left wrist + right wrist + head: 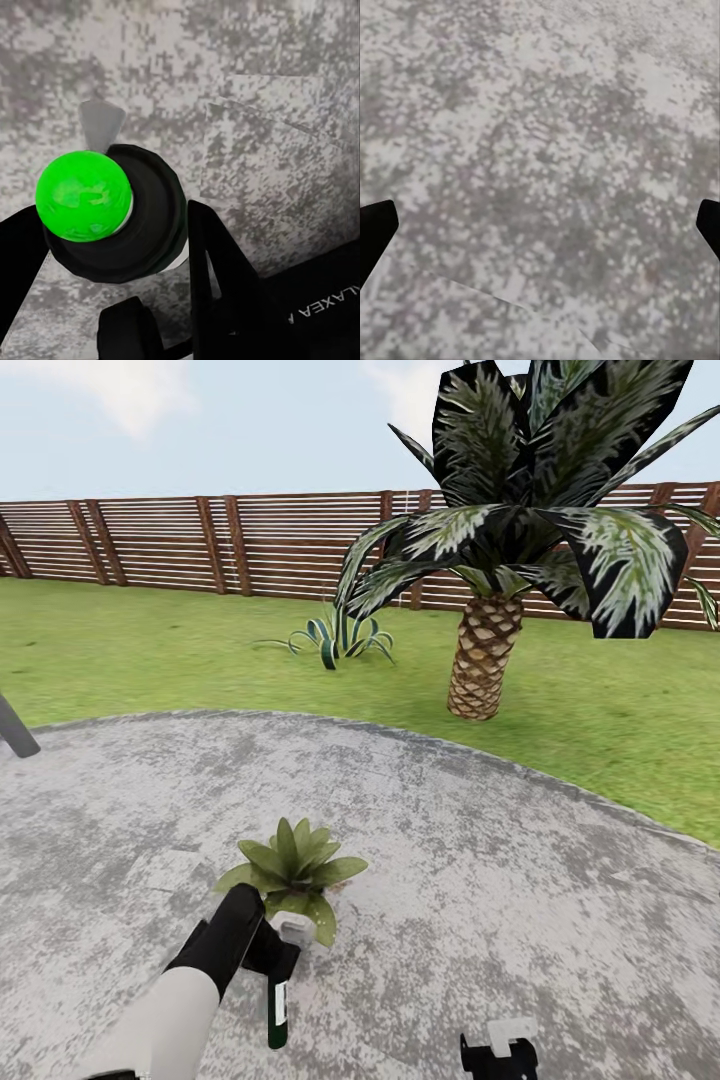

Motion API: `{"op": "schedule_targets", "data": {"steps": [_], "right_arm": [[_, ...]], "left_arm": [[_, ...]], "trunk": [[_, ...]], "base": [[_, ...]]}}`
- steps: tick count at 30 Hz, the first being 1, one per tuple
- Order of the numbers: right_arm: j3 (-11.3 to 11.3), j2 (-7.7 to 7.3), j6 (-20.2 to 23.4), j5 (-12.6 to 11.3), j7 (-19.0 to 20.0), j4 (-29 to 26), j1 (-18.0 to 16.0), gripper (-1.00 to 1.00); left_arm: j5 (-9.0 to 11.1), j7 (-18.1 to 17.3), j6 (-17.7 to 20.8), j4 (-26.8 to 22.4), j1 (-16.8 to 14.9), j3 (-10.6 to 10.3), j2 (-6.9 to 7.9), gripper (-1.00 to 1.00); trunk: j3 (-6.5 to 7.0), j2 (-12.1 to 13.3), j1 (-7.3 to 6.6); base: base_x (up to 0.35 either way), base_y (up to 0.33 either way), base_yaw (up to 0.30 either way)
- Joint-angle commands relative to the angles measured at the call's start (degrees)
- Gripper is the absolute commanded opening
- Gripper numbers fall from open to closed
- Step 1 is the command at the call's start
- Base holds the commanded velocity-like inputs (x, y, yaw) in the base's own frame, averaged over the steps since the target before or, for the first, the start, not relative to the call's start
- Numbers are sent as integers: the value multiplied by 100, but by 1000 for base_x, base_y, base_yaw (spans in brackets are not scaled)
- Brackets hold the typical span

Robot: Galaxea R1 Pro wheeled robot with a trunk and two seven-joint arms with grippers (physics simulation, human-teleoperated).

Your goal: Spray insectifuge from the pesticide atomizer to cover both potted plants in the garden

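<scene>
The left gripper [268, 952] has its fingers pinching the pesticide atomizer [278, 1000], spray head just beside the potted plant [292, 868], probably for close spraying. The right gripper [540, 225] hangs spread over grey paving [480, 860]. Beyond stand agave [338, 634], palm [490, 650] and fence [200, 545].

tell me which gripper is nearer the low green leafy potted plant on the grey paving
Left. The left gripper, shut on the dark-green atomizer bottle, sits right beside the potted plant. The right gripper is low at the frame edge, well off to the plant's right.
</scene>
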Motion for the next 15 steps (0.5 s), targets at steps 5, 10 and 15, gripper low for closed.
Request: {"op": "schedule_targets", "data": {"steps": [5,10,15], "right_arm": [[49,0,-14,-39,-22,6,-4,100],[49,0,-14,-39,-22,6,-4,100],[49,0,-14,-39,-37,6,-2,100]], "left_arm": [[-48,-57,17,-48,32,58,267,-100],[-37,-58,-28,0,54,44,400,-100],[-49,-52,-14,-56,37,27,95,-100]], "trunk": [[-5,-2,-1],[-5,-2,-1],[-5,-2,-1]], "base": [[0,0,0],[0,0,0],[0,0,0]]}}
